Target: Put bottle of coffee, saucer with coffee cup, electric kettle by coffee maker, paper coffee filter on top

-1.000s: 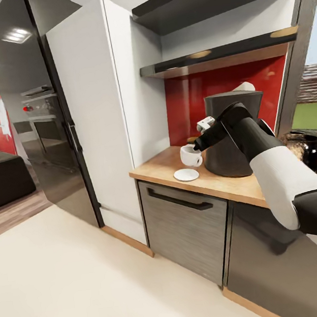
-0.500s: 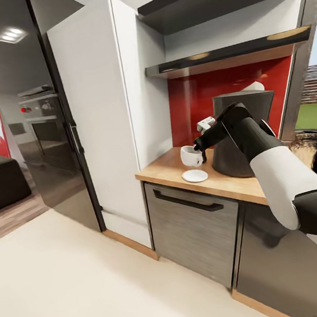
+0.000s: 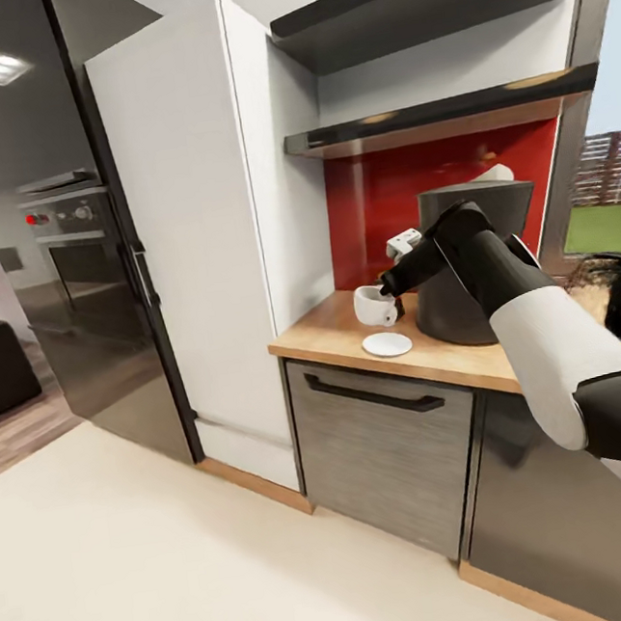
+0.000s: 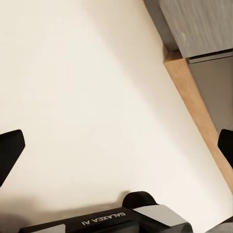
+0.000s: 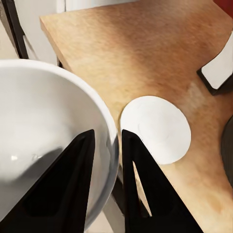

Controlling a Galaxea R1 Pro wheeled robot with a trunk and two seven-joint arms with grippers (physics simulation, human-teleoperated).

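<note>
Over the countertop (image 3: 333, 332), right hand (image 3: 389, 291) pinches the coffee cup (image 3: 374, 306) above saucer (image 3: 387, 344).

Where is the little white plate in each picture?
Head view: the saucer lies on the countertop, just below the coffee cup held by the right gripper, beside the coffee maker.
Right wrist view: the saucer lies on the wood beyond the cup's rim.
Left wrist view: floor and cabinet base, no saucer.
Shared landmark: the cup.
</note>
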